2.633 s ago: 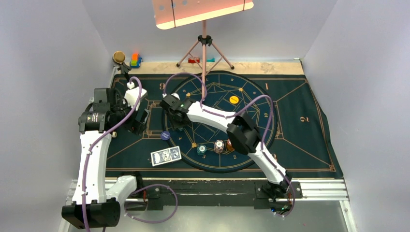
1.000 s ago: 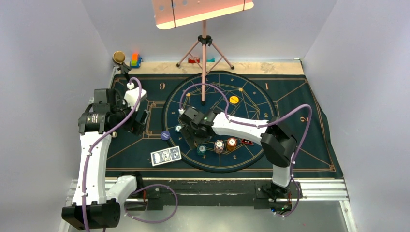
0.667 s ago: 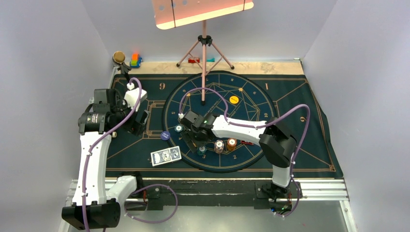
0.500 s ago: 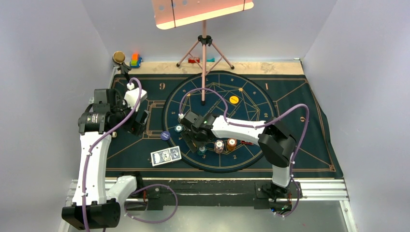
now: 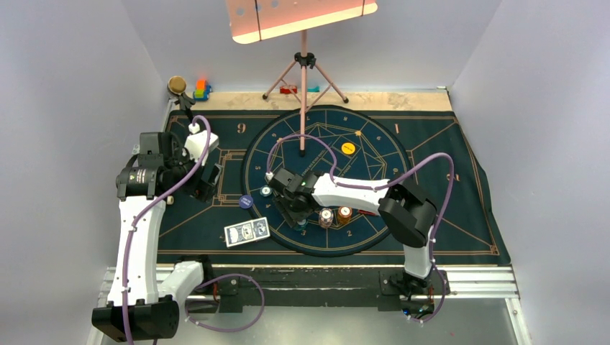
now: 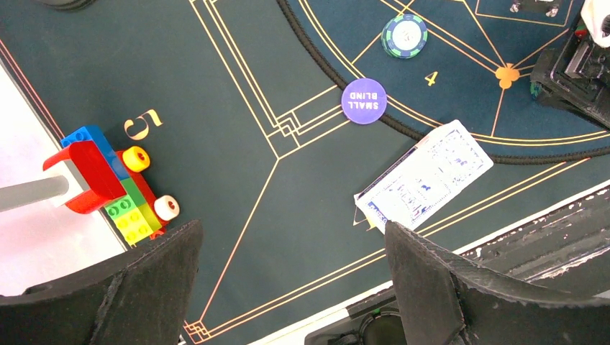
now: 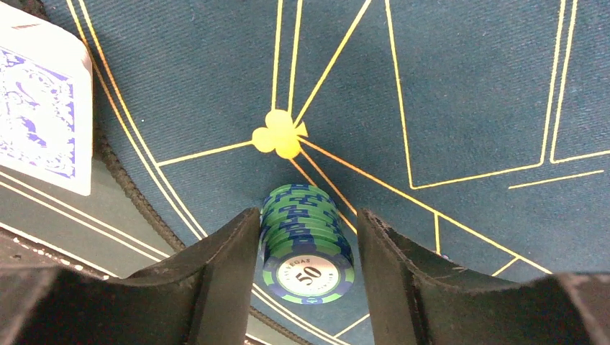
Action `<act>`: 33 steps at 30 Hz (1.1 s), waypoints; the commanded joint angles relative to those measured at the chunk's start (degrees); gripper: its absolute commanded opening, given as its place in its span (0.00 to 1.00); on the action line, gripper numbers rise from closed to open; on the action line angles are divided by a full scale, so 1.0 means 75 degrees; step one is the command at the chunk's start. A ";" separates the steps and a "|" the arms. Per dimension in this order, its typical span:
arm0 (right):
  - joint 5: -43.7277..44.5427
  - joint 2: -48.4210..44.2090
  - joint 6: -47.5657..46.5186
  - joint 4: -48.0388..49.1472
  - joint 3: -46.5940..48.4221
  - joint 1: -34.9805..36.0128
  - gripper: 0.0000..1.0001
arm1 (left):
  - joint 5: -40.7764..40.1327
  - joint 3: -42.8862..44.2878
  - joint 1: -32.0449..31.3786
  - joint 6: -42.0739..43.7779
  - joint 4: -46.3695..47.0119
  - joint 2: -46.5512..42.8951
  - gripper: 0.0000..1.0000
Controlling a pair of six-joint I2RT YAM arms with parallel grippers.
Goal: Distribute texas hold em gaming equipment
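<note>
In the right wrist view a stack of green-and-blue poker chips [image 7: 306,244] marked 50 stands between the fingers of my right gripper [image 7: 308,219]. The left finger touches the stack and a narrow gap remains at the right finger, so the gripper is open. From above, the right gripper [image 5: 293,214] covers that stack, beside a white stack [image 5: 326,215] and an orange stack [image 5: 344,213]. A single teal chip [image 5: 267,191], a purple small-blind disc [image 5: 246,202], playing cards [image 5: 247,231] and a yellow disc [image 5: 348,149] lie on the mat. My left gripper [image 6: 291,280] hangs wide open above the mat's left part, holding nothing.
Coloured toy blocks [image 6: 108,183] sit at the mat's left edge under the left wrist. A pink tripod stand [image 5: 304,79] rises at the back centre. A red-edged marker [image 5: 367,211] lies just right of the orange stack. The dark mat [image 5: 460,201] ends near the table's front rail.
The right arm moved right and toward the front, to the green-and-blue stack, and its jaws narrowed around it. The left arm has not moved.
</note>
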 commanded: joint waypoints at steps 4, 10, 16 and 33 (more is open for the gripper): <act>-0.0064 -0.0206 -0.0009 0.0062 -0.0004 0.0041 0.51 | -0.0068 0.0246 0.0038 0.0039 0.0044 -0.0154 1.00; -0.0052 -0.0468 -0.0034 -0.0302 0.0345 0.0041 0.46 | -0.0075 0.0234 0.0038 0.0057 0.0024 -0.0152 1.00; -0.0031 -0.0670 -0.0096 -0.0693 0.0920 0.0041 0.45 | -0.0075 0.0225 0.0035 0.0068 0.0002 -0.0166 1.00; 0.0116 -0.0336 -0.0372 -0.0770 0.2018 -0.2888 0.42 | -0.0019 0.0178 0.0036 0.0119 0.0011 -0.0167 1.00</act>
